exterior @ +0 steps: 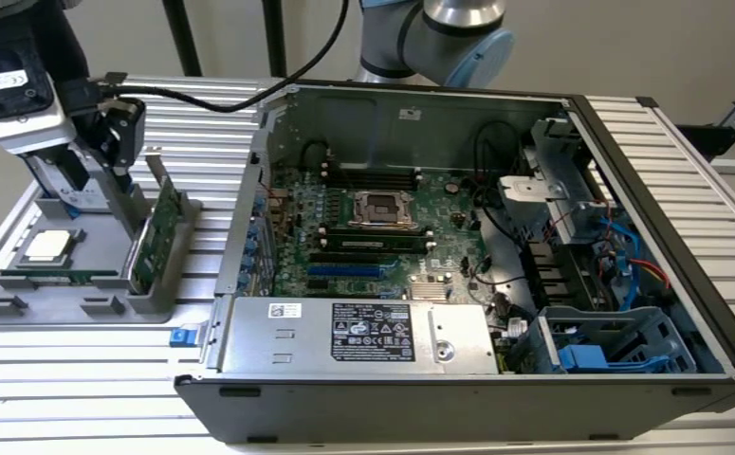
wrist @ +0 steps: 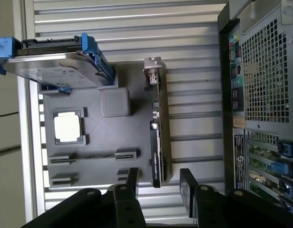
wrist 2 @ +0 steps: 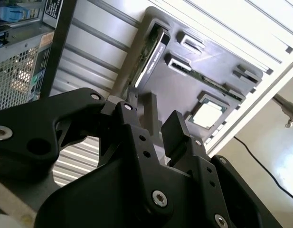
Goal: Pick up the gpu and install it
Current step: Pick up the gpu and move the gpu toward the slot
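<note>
While my gripper hangs over the grey tray with its fingers spread and pinching nothing, the gpu stands on edge in a tray slot. I cannot make out the white print along its black edge.

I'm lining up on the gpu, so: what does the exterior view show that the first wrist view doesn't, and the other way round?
Exterior view: the inside of the open case, with motherboard and power supply. First wrist view: the case's rear face with its vent grille, and the open hand framing the near end of the gpu without touching it. Both: the gpu standing on edge in the grey holder, with the CPU chip lying in it.
</note>
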Robot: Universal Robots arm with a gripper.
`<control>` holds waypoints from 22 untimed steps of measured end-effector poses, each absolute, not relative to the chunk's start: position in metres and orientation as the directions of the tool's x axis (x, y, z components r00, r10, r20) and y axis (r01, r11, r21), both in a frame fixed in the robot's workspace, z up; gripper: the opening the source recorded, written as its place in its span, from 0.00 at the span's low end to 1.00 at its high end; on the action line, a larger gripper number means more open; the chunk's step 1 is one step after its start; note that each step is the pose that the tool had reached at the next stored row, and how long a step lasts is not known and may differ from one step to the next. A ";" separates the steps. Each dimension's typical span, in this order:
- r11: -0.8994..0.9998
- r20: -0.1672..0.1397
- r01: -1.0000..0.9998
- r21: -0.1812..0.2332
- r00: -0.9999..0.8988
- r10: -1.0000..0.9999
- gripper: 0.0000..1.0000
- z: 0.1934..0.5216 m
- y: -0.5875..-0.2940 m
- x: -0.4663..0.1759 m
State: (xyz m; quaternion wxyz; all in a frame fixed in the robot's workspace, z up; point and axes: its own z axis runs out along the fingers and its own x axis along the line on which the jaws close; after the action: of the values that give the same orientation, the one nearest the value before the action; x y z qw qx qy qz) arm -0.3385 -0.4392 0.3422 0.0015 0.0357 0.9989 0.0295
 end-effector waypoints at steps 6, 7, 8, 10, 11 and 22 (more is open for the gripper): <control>0.996 -0.001 0.071 0.059 -0.997 0.071 1.00 0.338 -0.440 -0.337; 0.996 -0.001 0.071 0.059 -0.997 0.071 1.00 0.337 -0.440 -0.337; 0.996 -0.001 0.071 0.059 -0.997 0.071 1.00 0.336 -0.440 -0.336; 0.996 -0.001 0.071 0.059 -0.997 0.071 1.00 0.335 -0.440 -0.335; 0.996 -0.001 0.071 0.059 -0.997 0.071 1.00 0.334 -0.440 -0.334; 0.996 -0.001 0.071 0.059 -0.997 0.071 1.00 0.330 -0.440 -0.325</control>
State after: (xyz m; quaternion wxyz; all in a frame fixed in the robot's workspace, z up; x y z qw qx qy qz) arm -0.3249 -0.4404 0.3301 0.0016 0.0357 0.9989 0.0296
